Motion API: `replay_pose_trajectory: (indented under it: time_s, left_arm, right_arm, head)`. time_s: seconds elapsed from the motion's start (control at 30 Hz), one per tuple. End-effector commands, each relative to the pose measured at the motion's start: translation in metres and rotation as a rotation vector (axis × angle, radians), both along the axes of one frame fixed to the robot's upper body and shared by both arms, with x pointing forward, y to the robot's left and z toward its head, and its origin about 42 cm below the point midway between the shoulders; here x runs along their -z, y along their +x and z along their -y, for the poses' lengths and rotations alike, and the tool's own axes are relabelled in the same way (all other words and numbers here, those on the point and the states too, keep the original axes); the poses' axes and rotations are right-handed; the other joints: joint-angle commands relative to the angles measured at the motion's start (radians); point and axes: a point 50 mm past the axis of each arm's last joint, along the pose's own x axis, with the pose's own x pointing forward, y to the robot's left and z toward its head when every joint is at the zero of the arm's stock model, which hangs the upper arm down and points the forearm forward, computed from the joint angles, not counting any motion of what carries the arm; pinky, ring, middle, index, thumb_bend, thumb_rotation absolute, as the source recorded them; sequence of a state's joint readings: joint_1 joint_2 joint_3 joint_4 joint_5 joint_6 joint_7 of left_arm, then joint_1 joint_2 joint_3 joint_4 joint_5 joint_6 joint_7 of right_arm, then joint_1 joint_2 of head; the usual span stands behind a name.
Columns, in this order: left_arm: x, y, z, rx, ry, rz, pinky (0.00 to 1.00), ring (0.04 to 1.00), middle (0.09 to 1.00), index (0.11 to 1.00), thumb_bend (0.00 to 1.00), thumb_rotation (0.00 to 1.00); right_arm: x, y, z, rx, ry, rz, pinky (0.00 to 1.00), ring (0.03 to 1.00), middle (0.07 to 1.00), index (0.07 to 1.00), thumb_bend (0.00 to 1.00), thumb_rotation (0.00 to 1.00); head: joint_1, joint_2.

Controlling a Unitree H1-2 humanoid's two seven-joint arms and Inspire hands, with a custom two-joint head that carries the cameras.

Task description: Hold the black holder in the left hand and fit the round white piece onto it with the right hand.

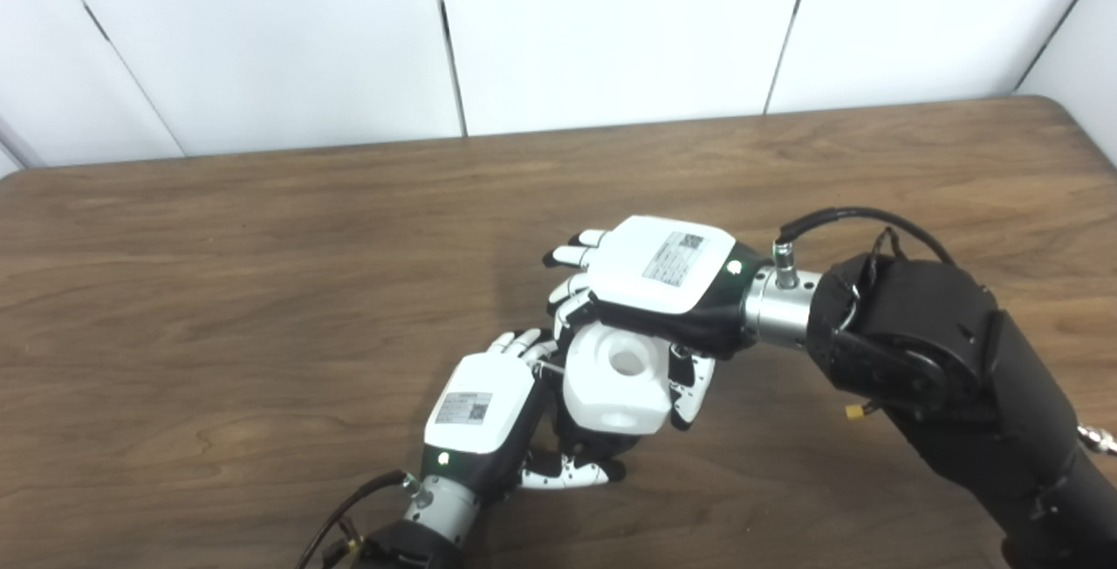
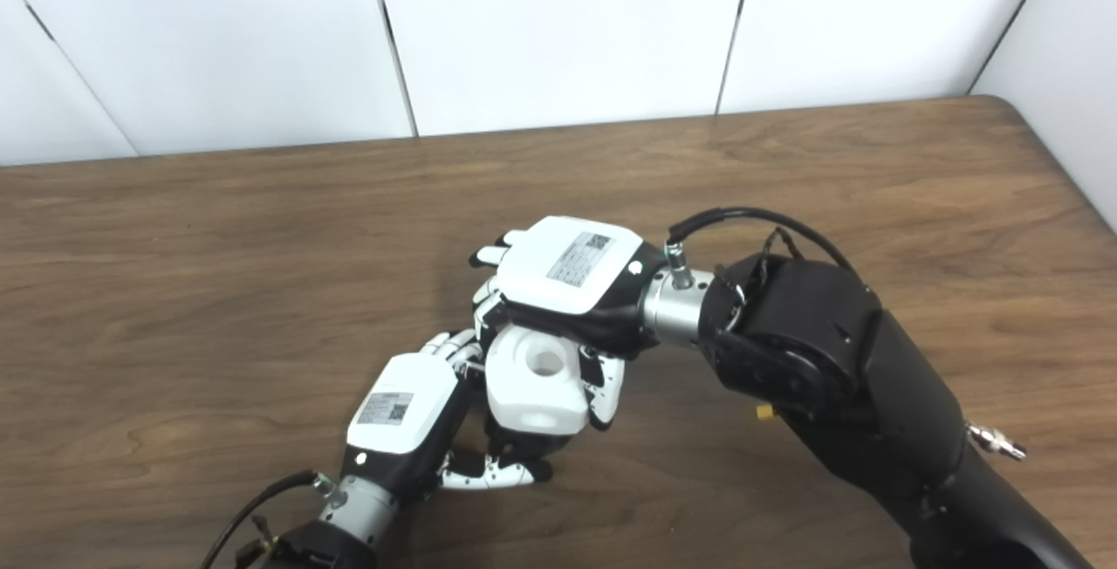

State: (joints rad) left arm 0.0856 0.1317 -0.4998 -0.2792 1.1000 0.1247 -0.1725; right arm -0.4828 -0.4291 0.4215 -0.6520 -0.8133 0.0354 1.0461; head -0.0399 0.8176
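The round white piece (image 1: 618,381) sits just on the near side of the right hand (image 1: 659,277), whose fingers curl around its sides; the left hand (image 1: 484,412) is closed on the black holder (image 1: 586,444) directly below the piece, low over the wooden counter (image 1: 262,290); the holder is mostly hidden.

The two hands meet low over the wooden surface (image 1: 262,290), crowding each other. The right hand (image 1: 654,277) holds the white piece (image 1: 615,377) from its far side, leaving its top open from above. The left hand (image 1: 484,416) closes off its left side. Beyond both hands, toward the far wall and out to either side, the surface lies open.
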Motion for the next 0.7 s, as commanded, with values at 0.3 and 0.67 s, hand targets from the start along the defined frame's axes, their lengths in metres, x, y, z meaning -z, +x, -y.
replay_pose_trajectory:
  time_s: [0.3, 0.67]
  left_arm:
    - [0.0233, -0.0051, -0.0025, -0.006, 0.093, -0.123, 0.93, 0.902, 0.815, 0.49, 0.52, 0.05]
    - [0.0232, -0.0034, -0.0036, -0.004, 0.096, -0.127, 0.93, 0.907, 0.821, 0.49, 0.51, 0.06]
  right_arm:
    - [-0.0014, 0.0064, 0.008, 0.015, -0.038, 0.027, 0.97, 0.967, 0.826, 0.482, 0.52, 0.13]
    - [-0.0039, 0.0068, 0.0107, 0.013, -0.044, 0.031, 0.97, 0.964, 0.818, 0.482, 0.52, 0.13]
  head:
    - [-0.008, 0.003]
    - [-0.013, 0.003]
